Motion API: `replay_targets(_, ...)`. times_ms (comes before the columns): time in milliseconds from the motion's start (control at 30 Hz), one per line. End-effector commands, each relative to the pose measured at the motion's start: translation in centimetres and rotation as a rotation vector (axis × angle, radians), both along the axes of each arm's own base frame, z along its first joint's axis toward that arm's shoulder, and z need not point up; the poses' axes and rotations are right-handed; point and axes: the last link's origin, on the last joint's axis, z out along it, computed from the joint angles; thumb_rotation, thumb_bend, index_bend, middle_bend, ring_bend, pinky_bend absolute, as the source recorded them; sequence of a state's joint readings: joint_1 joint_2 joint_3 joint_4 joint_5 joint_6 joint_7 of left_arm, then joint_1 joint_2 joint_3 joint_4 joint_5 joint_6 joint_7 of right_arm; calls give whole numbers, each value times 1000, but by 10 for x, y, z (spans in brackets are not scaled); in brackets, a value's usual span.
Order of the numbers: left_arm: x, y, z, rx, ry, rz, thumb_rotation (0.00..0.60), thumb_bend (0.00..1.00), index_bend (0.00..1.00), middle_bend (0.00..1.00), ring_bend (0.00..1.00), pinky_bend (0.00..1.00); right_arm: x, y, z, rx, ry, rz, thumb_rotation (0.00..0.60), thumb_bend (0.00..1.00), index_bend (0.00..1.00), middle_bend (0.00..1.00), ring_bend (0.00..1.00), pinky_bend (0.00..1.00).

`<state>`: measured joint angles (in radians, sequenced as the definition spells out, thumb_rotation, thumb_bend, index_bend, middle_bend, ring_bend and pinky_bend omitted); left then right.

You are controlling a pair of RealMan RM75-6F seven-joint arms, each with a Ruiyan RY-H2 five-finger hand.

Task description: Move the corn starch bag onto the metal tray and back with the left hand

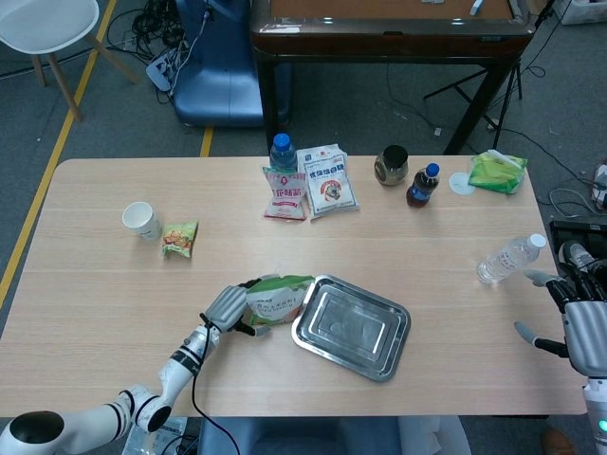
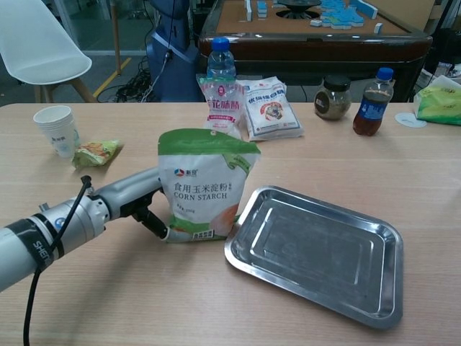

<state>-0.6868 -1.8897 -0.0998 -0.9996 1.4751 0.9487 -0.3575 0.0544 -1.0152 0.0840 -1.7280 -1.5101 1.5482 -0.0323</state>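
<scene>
The green and white corn starch bag (image 2: 205, 189) stands upright on the table, its lower right corner right at the left rim of the metal tray (image 2: 317, 252). My left hand (image 2: 137, 198) grips the bag's left side, thumb on the front near the bottom and fingers behind it. From the head camera, the bag (image 1: 277, 299) sits between the left hand (image 1: 226, 308) and the tray (image 1: 351, 327). My right hand (image 1: 579, 322) hovers by the table's right edge with fingers spread, holding nothing.
A paper cup (image 1: 140, 219) and a snack packet (image 1: 179, 238) lie at the left. At the back are a water bottle with two bags (image 1: 308, 185), a jar (image 1: 390, 164), a cola bottle (image 1: 422, 184) and a green bag (image 1: 496, 172). A clear bottle (image 1: 507, 257) lies near the right hand.
</scene>
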Motion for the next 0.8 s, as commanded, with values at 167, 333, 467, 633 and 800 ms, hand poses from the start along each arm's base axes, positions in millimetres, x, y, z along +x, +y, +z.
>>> replay_targets(167, 1, 1, -7, -3, -6, 1, 600, 162, 107, 124, 188, 284, 0, 0, 0, -2, 2, -4, 600, 111, 279, 364, 143, 161)
replay_targets(333, 2, 1, -10, -1, -15, 7, 600, 162, 148, 137, 192, 287, 1, 1, 1, -2, 3, -6, 600, 110, 279, 364, 143, 161)
replay_targets(467, 3, 3, -14, 16, -40, 18, 600, 162, 243, 201, 250, 331, 1, 1, 1, -4, 3, -6, 600, 110, 278, 364, 142, 161)
replay_targets(633, 2, 5, -16, 32, -70, 24, 600, 162, 355, 300, 338, 377, 1, 1, 2, -6, 4, -7, 600, 110, 279, 364, 143, 161)
replay_targets(800, 1, 9, -16, 42, -94, 26, 600, 203, 453, 445, 441, 496, 2, 0, 2, -8, 4, -4, 600, 110, 279, 364, 143, 161)
